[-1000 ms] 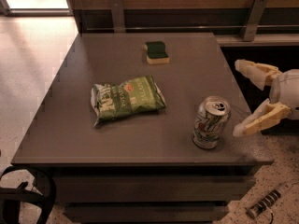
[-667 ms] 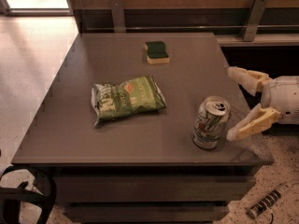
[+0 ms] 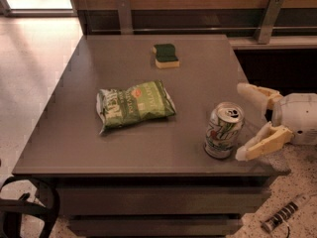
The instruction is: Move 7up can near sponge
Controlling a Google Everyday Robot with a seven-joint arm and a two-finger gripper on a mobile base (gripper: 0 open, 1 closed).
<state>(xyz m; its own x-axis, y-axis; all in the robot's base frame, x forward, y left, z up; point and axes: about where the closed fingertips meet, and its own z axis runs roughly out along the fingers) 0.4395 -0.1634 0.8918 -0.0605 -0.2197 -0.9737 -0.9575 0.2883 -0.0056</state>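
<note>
The 7up can (image 3: 224,130) stands upright near the table's front right corner, silver-white with green and red markings and a pull-tab top. The sponge (image 3: 165,55), dark green on top with a pale yellow base, lies at the far middle of the table. My gripper (image 3: 242,120) comes in from the right at can height, open, with one cream finger (image 3: 255,93) behind and right of the can and the other finger (image 3: 261,144) in front and right of it. The fingertips sit just right of the can, not closed on it.
A flat green crisp bag (image 3: 134,104) lies in the middle of the grey table (image 3: 99,148), between can and sponge but to the left. A wooden wall with metal brackets (image 3: 125,14) runs behind the table. Floor lies to the left and right.
My gripper has moved left toward the can, its open fingers now reaching alongside the can's right side. The can, sponge and bag have not moved.
</note>
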